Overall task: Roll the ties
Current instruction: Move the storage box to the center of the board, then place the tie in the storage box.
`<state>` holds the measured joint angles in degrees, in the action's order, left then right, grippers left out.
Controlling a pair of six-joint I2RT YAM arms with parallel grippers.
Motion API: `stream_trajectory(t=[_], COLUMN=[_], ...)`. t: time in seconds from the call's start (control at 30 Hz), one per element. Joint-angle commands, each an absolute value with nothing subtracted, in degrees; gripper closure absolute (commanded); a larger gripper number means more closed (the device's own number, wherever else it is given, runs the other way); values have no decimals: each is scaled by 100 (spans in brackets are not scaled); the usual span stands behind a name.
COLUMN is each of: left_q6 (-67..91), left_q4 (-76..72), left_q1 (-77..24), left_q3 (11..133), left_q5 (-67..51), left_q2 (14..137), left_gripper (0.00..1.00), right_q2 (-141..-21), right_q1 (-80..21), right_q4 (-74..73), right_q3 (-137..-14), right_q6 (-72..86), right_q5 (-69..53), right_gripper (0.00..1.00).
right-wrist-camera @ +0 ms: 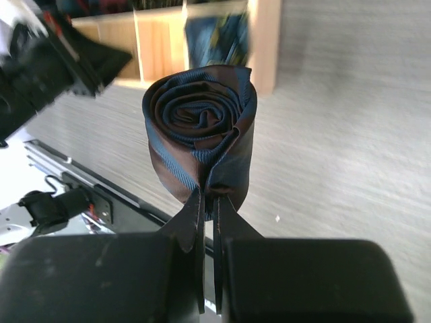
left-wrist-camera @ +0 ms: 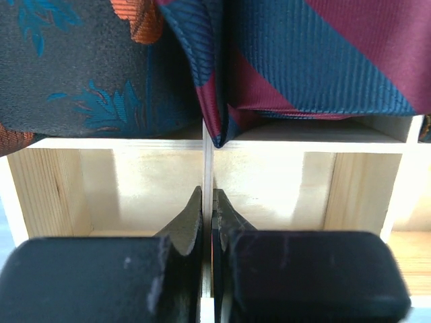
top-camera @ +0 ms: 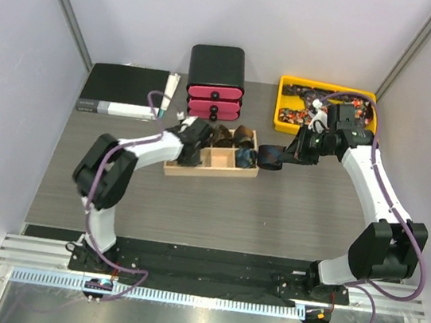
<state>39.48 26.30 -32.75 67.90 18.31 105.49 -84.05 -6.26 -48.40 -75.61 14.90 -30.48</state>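
The grey tabletop (top-camera: pixel 289 212) carries everything here. A flat black case (top-camera: pixel 125 91) lies well off to the outer side of the left end effector (top-camera: pixel 194 144), and a black drawer unit (top-camera: pixel 216 81) with pink fronts stands just beyond it. Behind the right end effector (top-camera: pixel 284 155), close to its wrist, a yellow bin (top-camera: pixel 284 99) holds loose ties (top-camera: pixel 320 104) in a tangle. Between the two end effectors sits a wooden tray (top-camera: pixel 206 172) split into compartments. The left end effector hangs over its near-left part, fingers pressed together with a thin divider (left-wrist-camera: pixel 207 161) gripped between their tips. Straight ahead of those tips, in the far compartments, rest a dark leaf-patterned tie (left-wrist-camera: pixel 81 67) on one side of the divider and a navy and maroon striped tie (left-wrist-camera: pixel 323 54) on the other. The right end effector is just off the tray's right end, clamped on the bottom edge of a rolled tie (right-wrist-camera: pixel 199 134), a tight brown and blue coil held clear of the tabletop with its spiral face towards the wrist.
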Motion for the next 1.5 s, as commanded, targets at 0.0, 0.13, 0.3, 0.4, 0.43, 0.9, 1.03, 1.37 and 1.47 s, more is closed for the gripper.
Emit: stream_trajectory(t=[0.0, 0.13, 0.3, 0.4, 0.43, 0.9, 1.03, 1.37, 1.47], left_q6=[4834, 5053, 5150, 5212, 5221, 5256, 5247, 5221, 5212], left_q4=[2715, 2882, 2883, 2786, 2777, 2734, 2742, 2707, 2672], left_q1=[-3708, -3998, -4236, -4350, -4394, -4676, -4702, -4702, -4702], left_q3=[7758, 8208, 8166, 7973, 7946, 7919, 7928, 7726, 7682], left_q5=[2479, 2584, 2628, 2540, 2540, 2399, 2382, 2312, 2276], left_q2=[11222, 11793, 11979, 11953, 11953, 11944, 11918, 11795, 11760], left_gripper=[100, 100, 100, 100, 100, 100, 100, 100, 100], right_q2=[-8297, -8621, -9175, -9456, -9561, -10212, -10441, -11039, -11170], right_q1=[-668, -896, -1291, -1467, -1555, -2083, -2153, -2232, -2232], right_q4=[-5203, -5203, -5168, -5220, -5238, -5238, -5256, -5186, -5150], right_q3=[-7769, -7971, -8744, -9052, -9070, -9123, -9000, -9211, -9211], right_q6=[1388, 1389, 1459, 1433, 1441, 1503, 1529, 1670, 1714], right_q5=[-2576, -2146, -1654, -1372, -1241, -730, -729, -1002, -1098], right_gripper=[99, 99, 99, 99, 99, 99, 99, 99, 99])
